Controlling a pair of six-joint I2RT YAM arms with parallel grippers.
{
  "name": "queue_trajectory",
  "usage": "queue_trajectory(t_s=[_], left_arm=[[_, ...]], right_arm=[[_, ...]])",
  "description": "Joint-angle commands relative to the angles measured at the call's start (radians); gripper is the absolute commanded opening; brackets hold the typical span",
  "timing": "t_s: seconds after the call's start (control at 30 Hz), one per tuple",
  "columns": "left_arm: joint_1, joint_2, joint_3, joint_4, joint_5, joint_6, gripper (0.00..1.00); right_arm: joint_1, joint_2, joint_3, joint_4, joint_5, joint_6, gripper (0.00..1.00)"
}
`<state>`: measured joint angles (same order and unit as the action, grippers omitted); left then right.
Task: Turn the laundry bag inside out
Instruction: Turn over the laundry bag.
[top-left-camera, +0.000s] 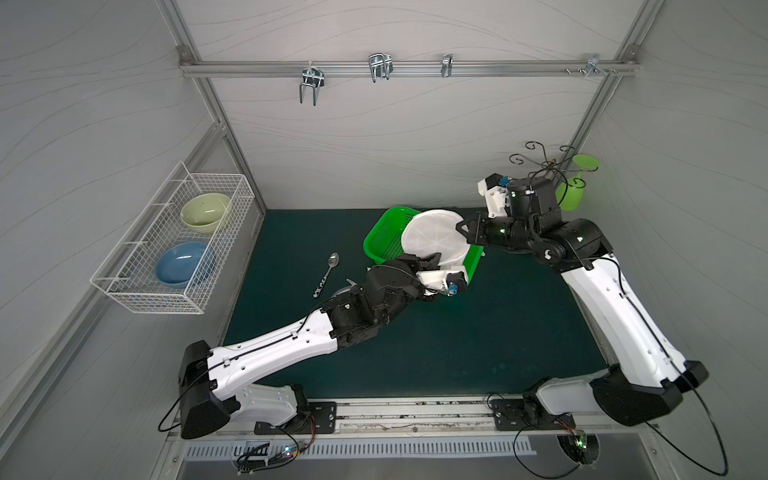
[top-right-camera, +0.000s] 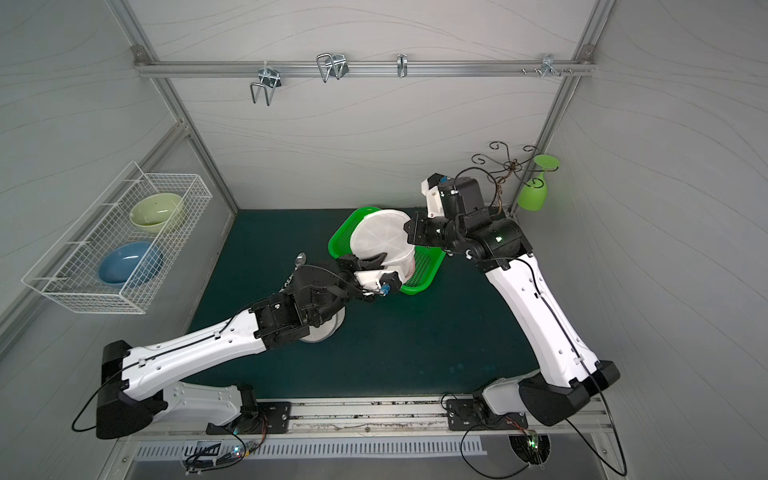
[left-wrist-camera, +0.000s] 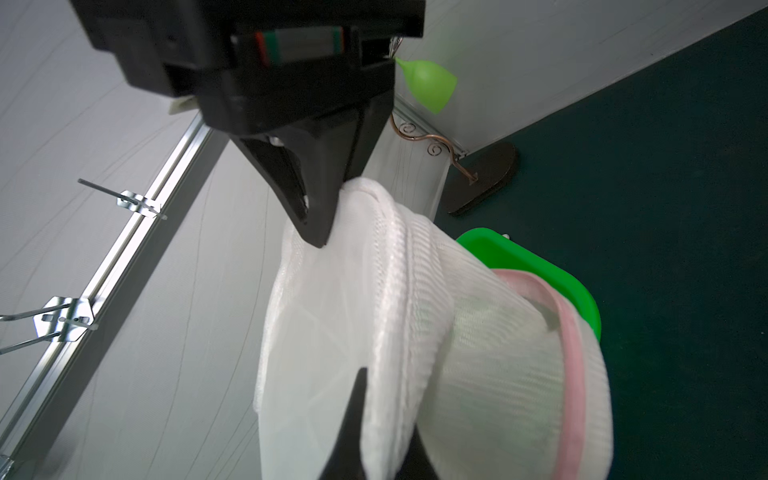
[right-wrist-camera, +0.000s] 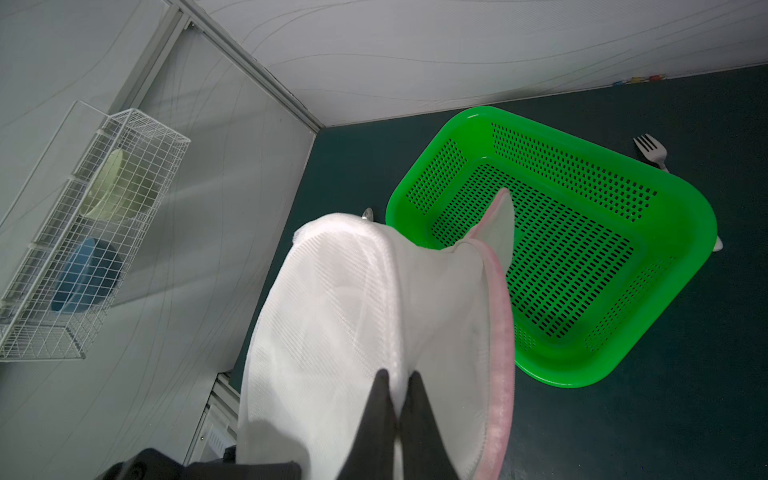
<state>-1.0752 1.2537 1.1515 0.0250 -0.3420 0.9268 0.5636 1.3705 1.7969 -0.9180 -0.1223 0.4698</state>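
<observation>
Left gripper (top-left-camera: 435, 257) and right gripper (top-left-camera: 460, 227) are both pinched shut on the same edge of the mesh laundry bag (top-left-camera: 432, 237), holding it spread above the green basket (top-left-camera: 380, 237), I'd guess for flipping.

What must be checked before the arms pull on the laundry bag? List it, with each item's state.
1. Hold of the right gripper on the laundry bag: ok, shut on its edge.
2. Hold of the left gripper: ok, shut elsewhere on that edge.
3. Bag lifted off the mat, above the green basket: ok.
4. The pink trim free of the basket: cannot tell; its tip hangs down into it.
5. The spoon away from the bag: ok.
</observation>
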Motion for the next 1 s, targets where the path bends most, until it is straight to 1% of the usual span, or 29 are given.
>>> queue_trajectory(t_s=[0.0,0.07,0.1,0.13,0.17,0.2,0.27,0.37,0.47,0.57,0.67,0.77,0.97], left_arm=[[0.007,-0.053,0.024,-0.052,0.061,-0.155,0.00],[0.042,-0.066,0.065,-0.150,0.103,-0.275,0.00],[0.070,-0.070,0.088,-0.202,0.135,-0.340,0.00],[0.110,-0.074,0.113,-0.245,0.193,-0.420,0.00],[0.154,-0.078,0.136,-0.285,0.250,-0.502,0.00],[0.190,-0.080,0.152,-0.313,0.295,-0.562,0.00],[0.255,-0.087,0.177,-0.349,0.391,-0.666,0.00],[0.307,-0.104,0.188,-0.370,0.509,-0.756,0.00],[0.334,-0.139,0.175,-0.385,0.551,-0.813,0.00],[0.378,-0.186,0.144,-0.365,0.622,-0.883,0.00],[0.422,-0.233,0.115,-0.315,0.713,-0.955,0.00],[0.430,-0.250,0.112,-0.299,0.765,-0.989,0.00],[0.432,-0.265,0.070,-0.190,0.844,-1.058,0.00]], right_arm=[[-0.004,-0.049,-0.007,0.015,-0.006,-0.067,0.21],[-0.006,-0.076,-0.019,0.031,-0.013,-0.116,0.46],[-0.007,-0.093,-0.030,0.044,-0.008,-0.146,0.55],[-0.007,-0.116,-0.047,0.062,0.005,-0.176,0.66],[-0.010,-0.144,-0.075,0.091,0.017,-0.212,0.73],[-0.010,-0.180,-0.107,0.125,0.025,-0.245,0.77],[-0.010,-0.260,-0.214,0.229,0.015,-0.341,0.81],[-0.008,-0.401,-0.429,0.405,-0.113,-0.519,0.82],[-0.007,-0.529,-0.647,0.569,-0.183,-0.626,0.83],[-0.008,-0.615,-0.839,0.703,-0.264,-0.771,0.83],[0.006,-0.640,-0.969,0.798,-0.306,-0.864,0.84],[0.036,-0.626,-1.018,0.892,-0.302,-0.890,0.84],[0.117,-0.522,-0.969,1.003,-0.271,-0.854,0.83]])
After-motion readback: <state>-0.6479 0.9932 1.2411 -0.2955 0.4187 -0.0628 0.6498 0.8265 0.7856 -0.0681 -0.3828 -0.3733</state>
